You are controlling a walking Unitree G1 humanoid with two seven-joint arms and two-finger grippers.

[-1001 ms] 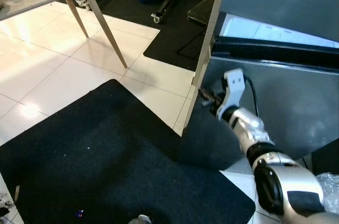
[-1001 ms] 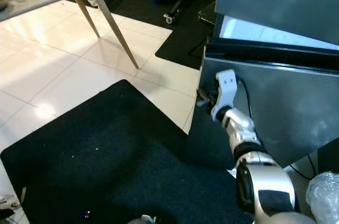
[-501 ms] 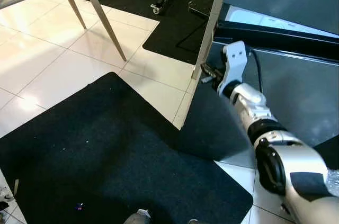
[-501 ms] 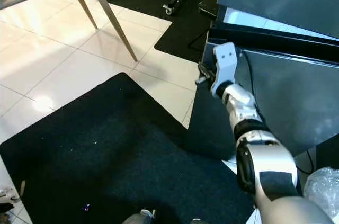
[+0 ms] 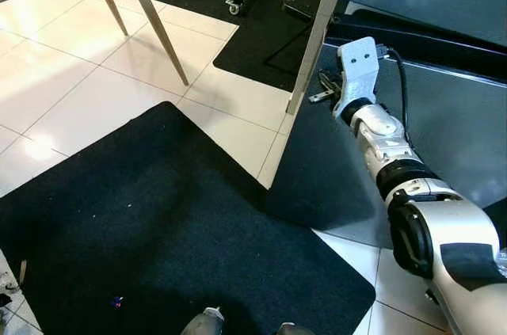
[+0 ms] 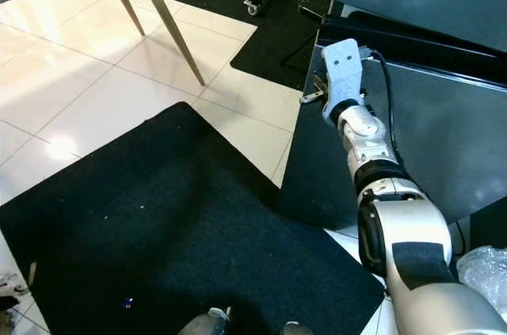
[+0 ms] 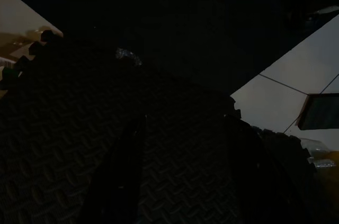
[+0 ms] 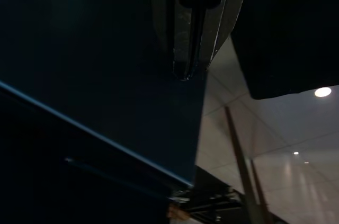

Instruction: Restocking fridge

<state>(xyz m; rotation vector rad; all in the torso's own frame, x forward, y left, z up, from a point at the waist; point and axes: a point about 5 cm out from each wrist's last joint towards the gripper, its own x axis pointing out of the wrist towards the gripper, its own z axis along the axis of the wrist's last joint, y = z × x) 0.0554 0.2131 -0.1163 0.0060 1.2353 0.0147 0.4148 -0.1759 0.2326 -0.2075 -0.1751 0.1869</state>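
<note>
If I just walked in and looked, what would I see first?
The big silver right arm jumps out first, stretching forward with its tool at the corner edge of the dark grey fridge. Below it, a large black mat covers the white tile floor. At the far left stand the slanted legs of a table.

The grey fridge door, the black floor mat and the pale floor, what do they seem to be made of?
Grey fridge door: likely brushed metal or metal-look panel, with a dull satin sheen. Black floor mat: probably foam; the left wrist view shows an embossed tread and toothed interlocking edges. Pale floor: glossy tile, with grout lines and light glare.
</note>
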